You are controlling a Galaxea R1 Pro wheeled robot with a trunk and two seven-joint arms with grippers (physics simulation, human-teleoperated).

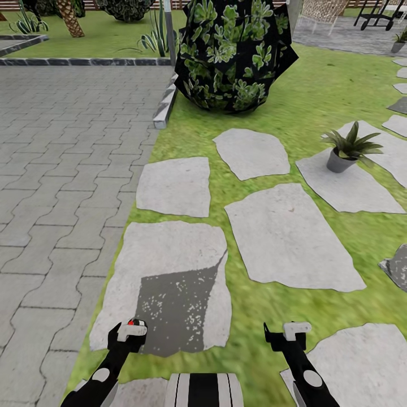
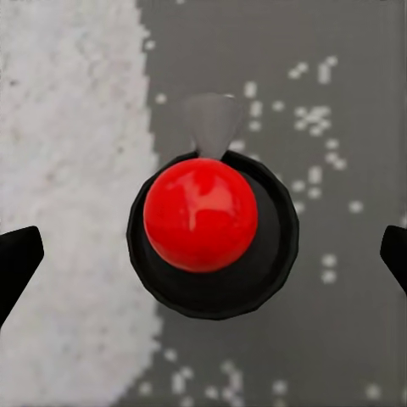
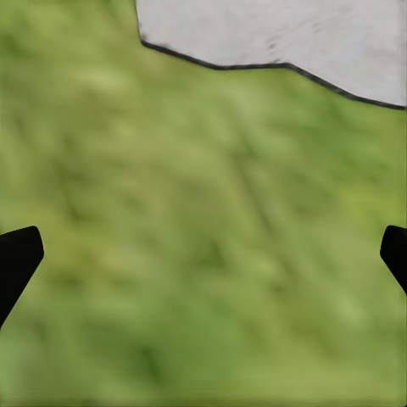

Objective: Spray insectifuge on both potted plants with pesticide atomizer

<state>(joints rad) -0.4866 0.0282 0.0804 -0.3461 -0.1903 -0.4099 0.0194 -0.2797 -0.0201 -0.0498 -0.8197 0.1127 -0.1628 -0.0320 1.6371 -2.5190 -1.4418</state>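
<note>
The pesticide atomizer (image 2: 200,214) stands upright on a grey stepping stone (image 1: 169,254) in the garden. I see it from straight above as a red top on a round dark body with a grey nozzle. My left gripper (image 2: 203,254) hangs directly over it, open, its black fingertips (image 2: 19,259) wide apart on either side and not touching it. From the head view the red top (image 1: 133,323) peeks out just beyond the left gripper (image 1: 131,329). My right gripper (image 1: 295,330) is open over bare grass. One potted plant (image 1: 346,148) sits on a stone at the right.
A big dark leafy bush (image 1: 234,51) stands ahead at the lawn's edge. Grey paving (image 1: 62,158) lies to the left in front of a stone kerb (image 1: 165,104). More stepping stones (image 1: 288,237) cross the grass, and another small potted plant (image 1: 399,40) stands far right.
</note>
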